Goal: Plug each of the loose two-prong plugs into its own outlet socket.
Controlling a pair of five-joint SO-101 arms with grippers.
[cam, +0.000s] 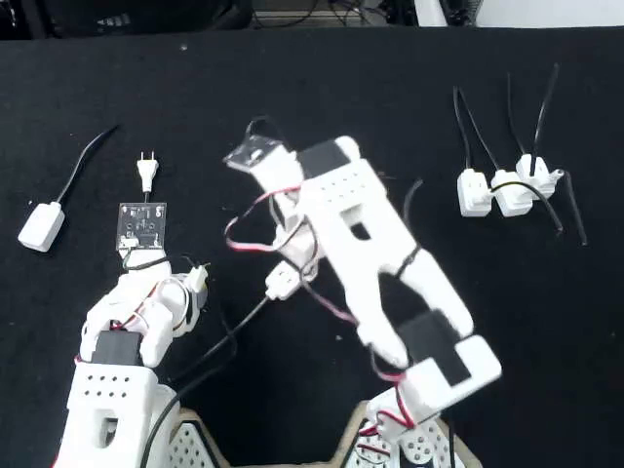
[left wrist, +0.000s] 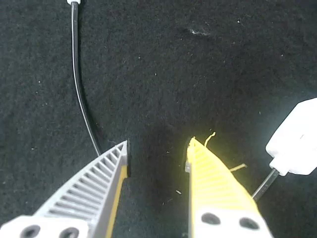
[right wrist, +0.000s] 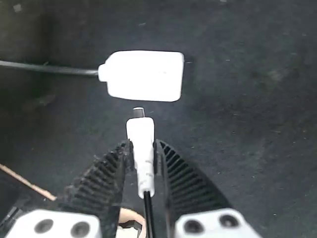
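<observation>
In the high view, a loose plug (cam: 146, 174) lies at upper left, its prongs toward the top edge. A spare socket (cam: 39, 226) sits farther left, and three joined pairs (cam: 510, 190) are at the right. The plugs look light and rigid, on springy cords that could tug them askew. The best hold is probably across the body's flat sides, behind the prongs.

In the left wrist view, the left gripper (left wrist: 158, 144) hangs over the table (left wrist: 223, 74), fingers well apart and holding nothing. A thin cord (left wrist: 79, 84) ends beside one fingertip. A white body (left wrist: 296, 139) lies at the right edge, apart from the other.

In the right wrist view, the right gripper (right wrist: 143, 147) pinches the held plug (right wrist: 140, 136) by its sides. Its prongs point at the near socket (right wrist: 143, 75), just short of it and not yet inserted.
</observation>
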